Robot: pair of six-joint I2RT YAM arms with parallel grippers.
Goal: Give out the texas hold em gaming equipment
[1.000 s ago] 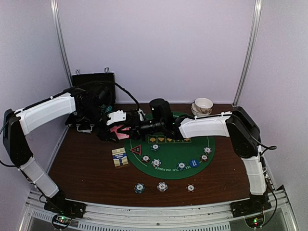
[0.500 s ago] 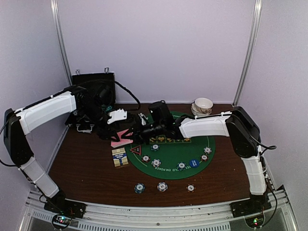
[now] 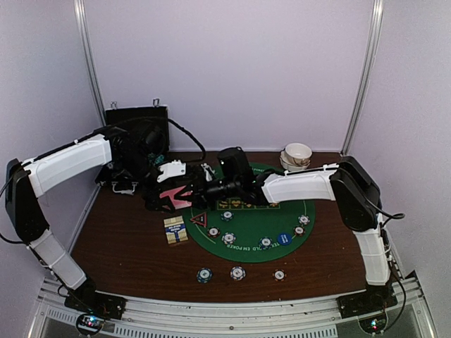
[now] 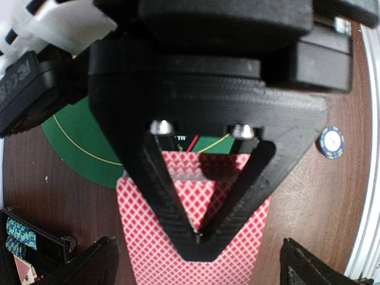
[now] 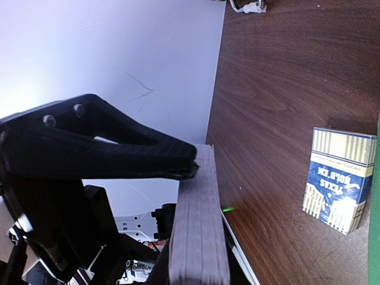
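A deck of pink-backed playing cards (image 3: 176, 198) hangs just off the left edge of the green felt mat (image 3: 246, 248). My right gripper (image 3: 189, 194) is shut on it. In the right wrist view one black finger (image 5: 119, 142) presses on the deck's edge (image 5: 199, 237). In the left wrist view the cards (image 4: 148, 237) lie under the right arm's triangular finger (image 4: 196, 196). My left gripper (image 4: 199, 274) stands open around the deck, its fingers (image 4: 95, 266) wide apart at either side. Several poker chips (image 3: 229, 239), a blue button (image 3: 284, 239) and a red-black triangle marker (image 3: 199, 219) lie on the mat.
A blue and cream card box (image 3: 175, 229) lies left of the mat, also in the right wrist view (image 5: 339, 181). Three chips (image 3: 237, 272) sit in a row near the front edge. The black case (image 3: 137, 127) stands open at back left. White bowls (image 3: 297, 155) are stacked at back right.
My left gripper has opened and let go of the deck, which stays in the right gripper. The deck dipped toward the table and came back up a little.
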